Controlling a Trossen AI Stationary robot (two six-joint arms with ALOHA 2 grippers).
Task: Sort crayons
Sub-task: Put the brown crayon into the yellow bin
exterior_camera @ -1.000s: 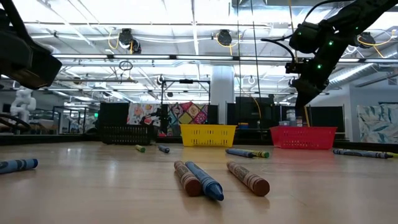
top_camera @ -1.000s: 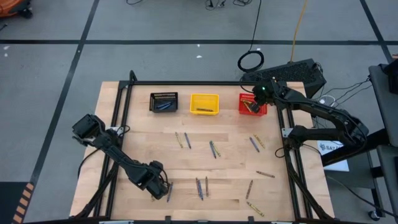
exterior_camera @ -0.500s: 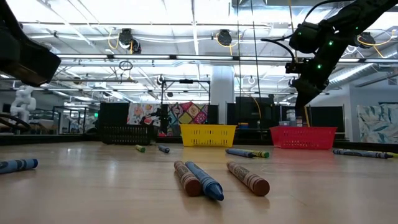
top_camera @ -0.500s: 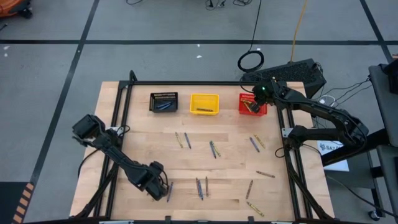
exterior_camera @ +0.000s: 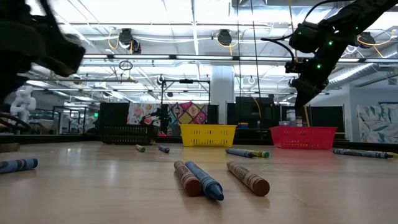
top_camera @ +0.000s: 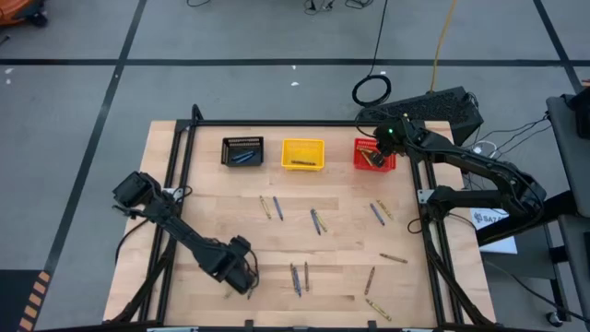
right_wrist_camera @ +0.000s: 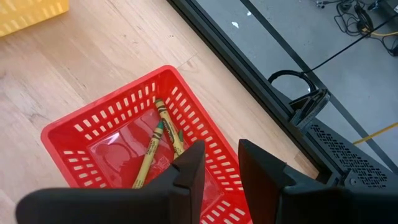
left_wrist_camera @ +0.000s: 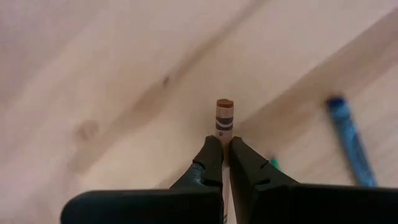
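Note:
Blue, yellow-olive and brown crayons lie scattered on the wooden table, some at its middle, some near the right edge and three close to the low camera. My left gripper is low at the table's near left and is shut on a brown crayon. My right gripper is open and empty above the red bin at the far right. That bin holds yellow-olive crayons. My left gripper pinches the brown crayon between its two fingertips. The crayon lies across the fingers and its wrapped end sticks out past them to the side. I cannot tell whether the crayon is clear of the table.
A black bin, a yellow bin and the red bin stand in a row along the far edge. A blue crayon lies on the wood beside my left gripper. A black frame rail runs behind the bins.
My left gripper has moved a little toward the table's right edge, and its arm has swung with it. My right gripper has kept still above the red bin.

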